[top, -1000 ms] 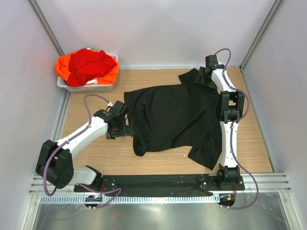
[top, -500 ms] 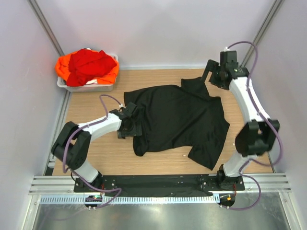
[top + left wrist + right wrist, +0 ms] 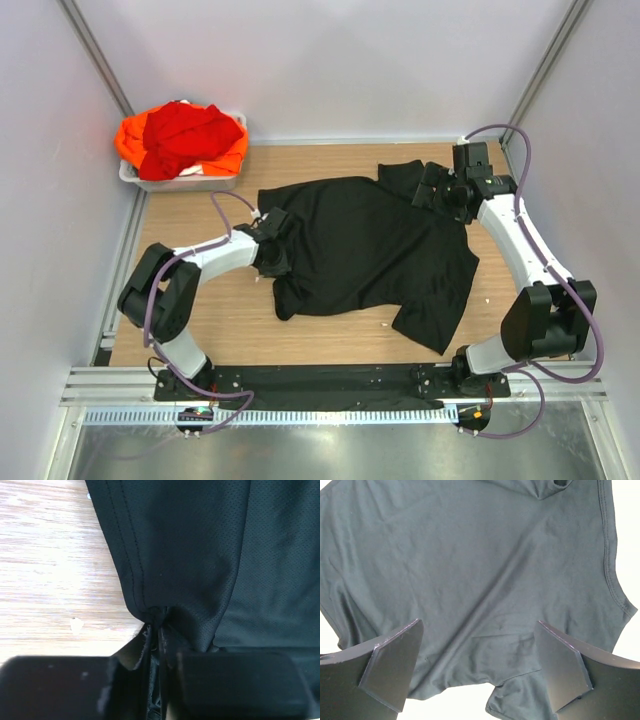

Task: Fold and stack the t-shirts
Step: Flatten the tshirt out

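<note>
Lying spread on the wooden table [image 3: 200, 335]: black shirt [image 3: 370, 250], slightly rumpled. Left gripper [image 3: 159, 645] pinched narrow on its hemmed edge. Right gripper [image 3: 477, 670] above its far side, jaws wide, holding nothing. Red shirt [image 3: 185, 130] and orange shirt [image 3: 130, 142] heaped in white tub [image 3: 180, 183], far left corner.

Three t-shirts are counted: one black t-shirt [image 3: 370, 245], one red t-shirt [image 3: 185, 130] and one orange t-shirt [image 3: 230, 160]. One white tub [image 3: 185, 183] is counted, and one wooden table [image 3: 200, 320]. Two robot arms are counted, the left arm [image 3: 205, 262] and the right arm [image 3: 520, 235]. Two grippers are counted, the left gripper [image 3: 278, 258] and the right gripper [image 3: 425, 192], with two fingers on each, making four in all.
</note>
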